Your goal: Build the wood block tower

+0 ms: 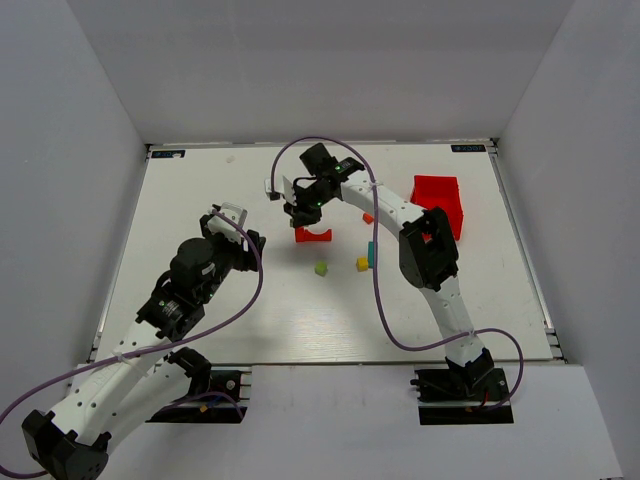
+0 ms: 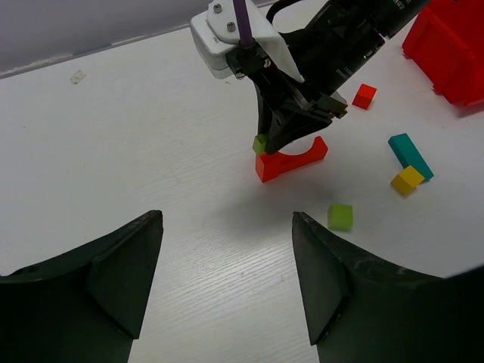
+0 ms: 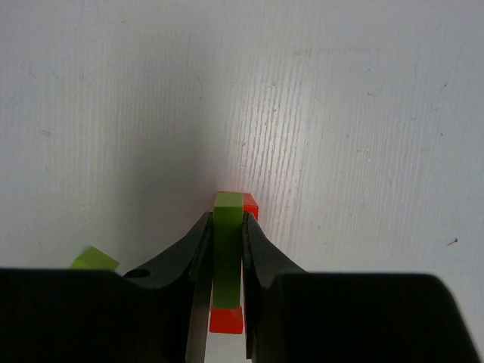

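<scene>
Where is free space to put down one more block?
Bare: the far-left table corner behind the left gripper; the near strip before the loose lime cube. Crowded: from the red arch to the red bin.

- The arch piece (image 1: 312, 235) is laid mid-bench (image 1: 220, 300).
- The held long block is clamped in the right end effector (image 1: 303, 212) over the arch's left end; contact cannot be told.
- The loose cube (image 1: 321, 268) is placed before the arch.
- The bar (image 1: 370, 252) is set right of the loose cube, with the small cube (image 1: 362, 264) just beside its near end.
- The lone block (image 1: 368, 218) is found behind the bar.
- The bin (image 1: 440, 200) is set far right.
- The left end effector (image 1: 232, 222) is positioned well left of the arch.
</scene>
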Controlling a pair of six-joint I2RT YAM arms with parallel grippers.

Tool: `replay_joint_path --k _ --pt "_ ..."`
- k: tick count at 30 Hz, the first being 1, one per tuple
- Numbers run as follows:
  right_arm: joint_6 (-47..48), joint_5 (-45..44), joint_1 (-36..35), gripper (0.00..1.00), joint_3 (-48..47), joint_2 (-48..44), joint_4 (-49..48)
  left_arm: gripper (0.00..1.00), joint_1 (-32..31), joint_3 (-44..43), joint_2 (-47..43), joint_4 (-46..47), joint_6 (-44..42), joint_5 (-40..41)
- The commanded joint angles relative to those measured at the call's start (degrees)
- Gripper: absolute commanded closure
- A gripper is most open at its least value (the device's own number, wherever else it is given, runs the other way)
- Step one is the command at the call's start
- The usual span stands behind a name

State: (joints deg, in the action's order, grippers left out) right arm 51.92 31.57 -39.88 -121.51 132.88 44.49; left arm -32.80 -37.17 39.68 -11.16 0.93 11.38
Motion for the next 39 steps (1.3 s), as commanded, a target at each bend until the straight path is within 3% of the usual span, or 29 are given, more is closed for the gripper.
replay_joint_path --k 1,39 --pt "-1.21 -0.81 -0.11 1.0 -1.97 0.98 -1.77 0.21 0.19 0.08 -0.22 0.44 0.21 0.31" --pt "0.99 -1.6 -0.82 0.92 -1.62 2.12 -0.46 0.21 0.19 0.08 -0.22 0.44 0.21 0.31"
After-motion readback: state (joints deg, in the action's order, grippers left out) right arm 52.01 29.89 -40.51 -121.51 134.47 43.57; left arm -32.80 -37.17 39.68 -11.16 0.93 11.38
